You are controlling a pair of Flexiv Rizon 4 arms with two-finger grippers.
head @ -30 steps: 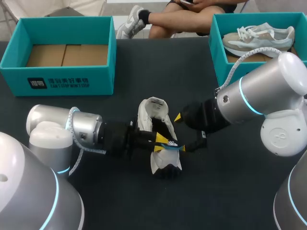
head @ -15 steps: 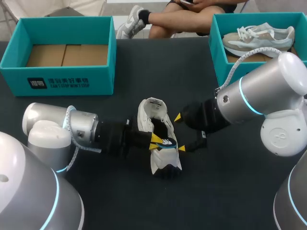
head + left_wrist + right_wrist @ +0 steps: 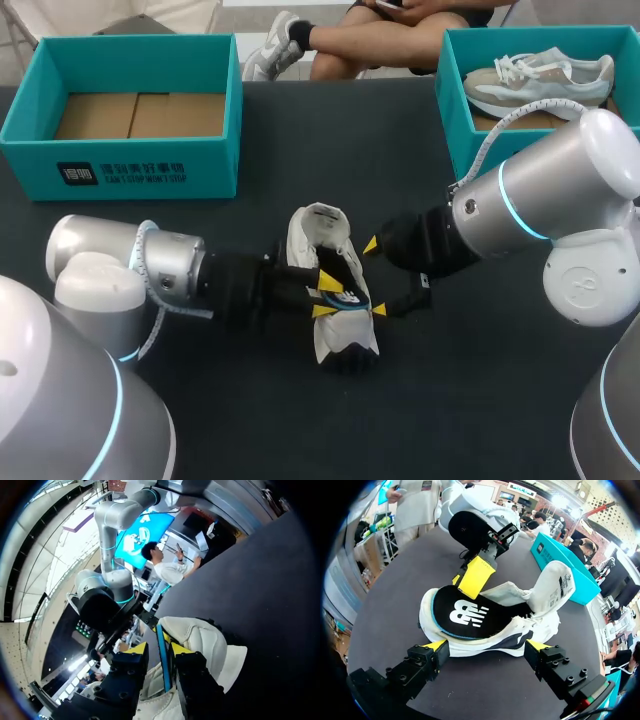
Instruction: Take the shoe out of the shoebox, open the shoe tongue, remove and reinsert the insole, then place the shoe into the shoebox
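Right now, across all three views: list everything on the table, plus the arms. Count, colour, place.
table: 1, dark, under everything
left shoebox: 1, teal, far left, only its brown cardboard floor shows inside
right shoebox: 1, teal, far right, holds the grey shoe
grey shoe: 1, pale grey and white, inside the right shoebox
white shoe: 1, white with dark sole, middle of the table, between the two grippers
insole: 1, black with blue edge, at the white shoe's opening
left gripper: 1, yellow tips, opening at the insole's edge
right gripper: 1, yellow tips, open, fingers spread wide beside the white shoe
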